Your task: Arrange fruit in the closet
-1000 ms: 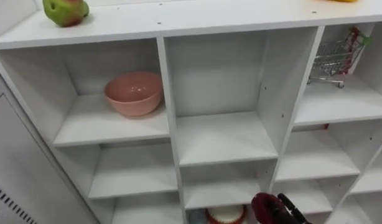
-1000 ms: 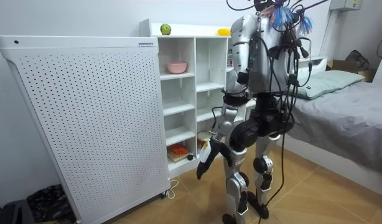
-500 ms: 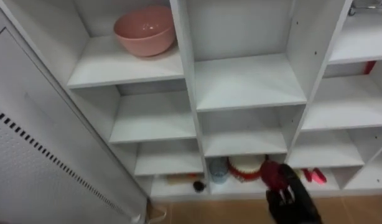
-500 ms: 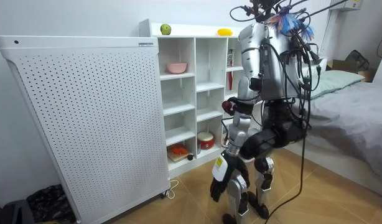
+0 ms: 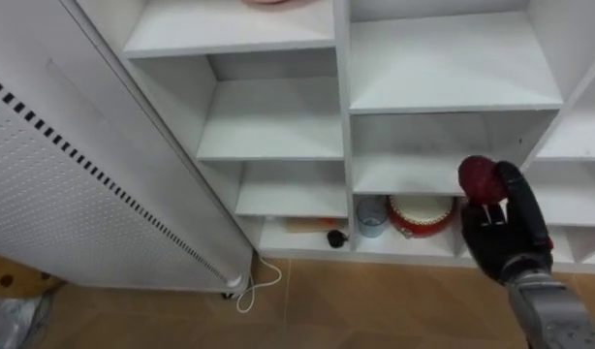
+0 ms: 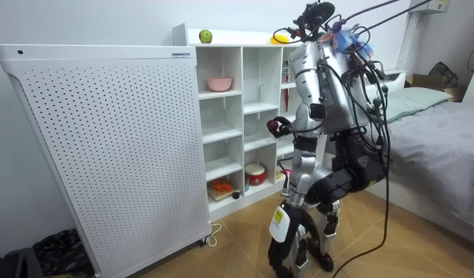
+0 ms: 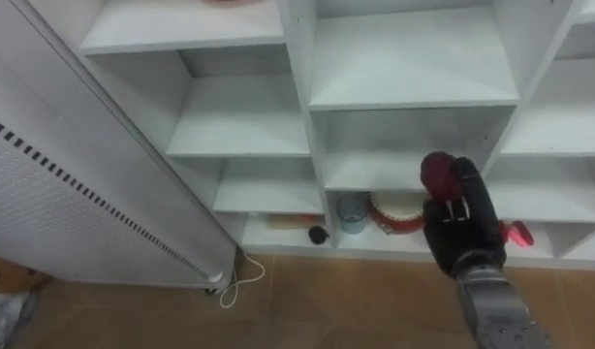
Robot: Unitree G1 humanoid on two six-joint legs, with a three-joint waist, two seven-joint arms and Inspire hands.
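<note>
the right hand (image 5: pixel 509 240) has its fingers curled round a dark red fruit (image 5: pixel 480 180), held before the lower middle shelves of the closet (image 5: pixel 268 126) (left hand (image 6: pixel 280 251) hangs low), and perched so near the fingertips it could slip out or clip a shelf edge going in

No writing can be read. On the panel (image 6: pixel 106 147) a short dark line of print sits on the top rail, at the end next to the closet (image 6: pixel 242 116), too small to make out. The left hand (image 6: pixel 280 224), low in front of the closet, has a pale tag with dark marks on its back, also illegible.
</note>
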